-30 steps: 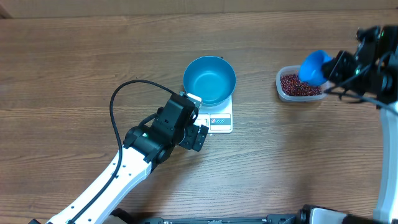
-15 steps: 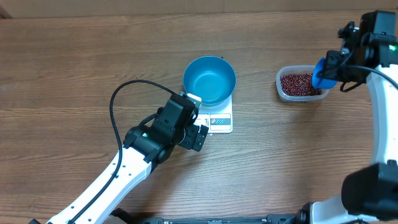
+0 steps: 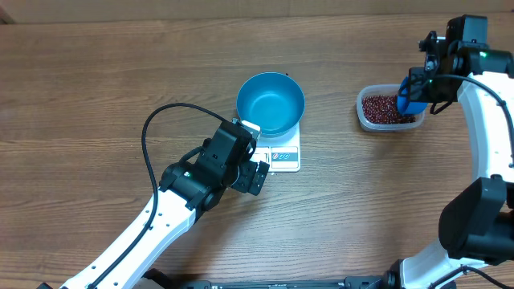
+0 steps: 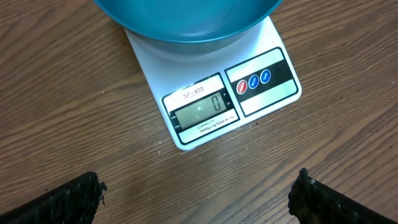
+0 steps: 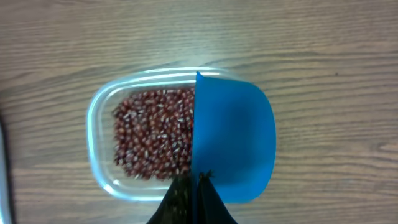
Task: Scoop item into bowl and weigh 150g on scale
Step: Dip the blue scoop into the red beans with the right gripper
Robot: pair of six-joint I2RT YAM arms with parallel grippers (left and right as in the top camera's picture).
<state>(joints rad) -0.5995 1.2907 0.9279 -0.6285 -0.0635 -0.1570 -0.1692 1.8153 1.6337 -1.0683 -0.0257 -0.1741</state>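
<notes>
Well, the right claw (image 5: 189, 198), clamped on the blue scoop (image 5: 233, 140), hangs over the beans (image 5: 152, 134) in their tub (image 5: 98, 115), well apart from the empty bowl (image 3: 271, 103) on the scale (image 3: 286, 154) (left claw (image 4: 196, 198) gaping nearby), so a tilted carry could scatter beans on the tabletop (image 3: 96, 80).

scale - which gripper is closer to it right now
Left. The left gripper sits open right beside the scale, near its display. The right gripper is far off to the other side, holding the scoop over the tub of beans.
</notes>
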